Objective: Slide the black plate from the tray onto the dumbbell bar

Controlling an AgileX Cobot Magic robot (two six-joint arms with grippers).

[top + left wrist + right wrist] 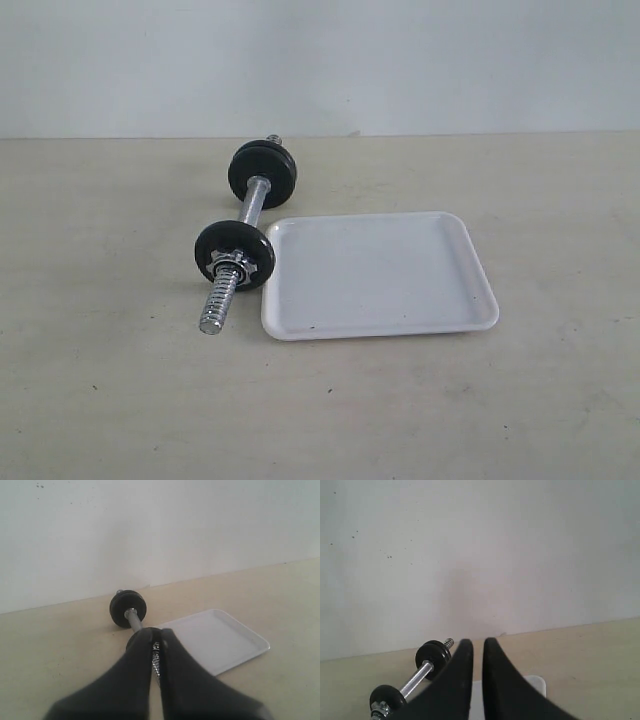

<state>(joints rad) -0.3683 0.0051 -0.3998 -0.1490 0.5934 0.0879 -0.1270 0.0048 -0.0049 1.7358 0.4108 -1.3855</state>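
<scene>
Closest in each wrist view is a pair of black fingers. The left gripper [156, 639] has its fingers pressed together with only a thin slit between them, and it holds nothing. The right gripper [474, 645] is likewise closed and holds nothing. Neither gripper appears in the exterior view. Beyond them lies a pale beige table [120, 400]. On it the dumbbell bar [252, 200] lies at a slant, its coarse threaded chrome end pointing toward the exterior camera. The black plate [250, 243] sits on that near threaded end, standing on edge with a chrome collar [230, 266] against its near face. Just to the right of it lies the tray [380, 333], white and flat on the table, its far left corner just beside the plate; whether they touch cannot be told. Farther back, the bar's other end carries more black discs [263, 172]. Behind everything stands a plain white wall [400, 60].
</scene>
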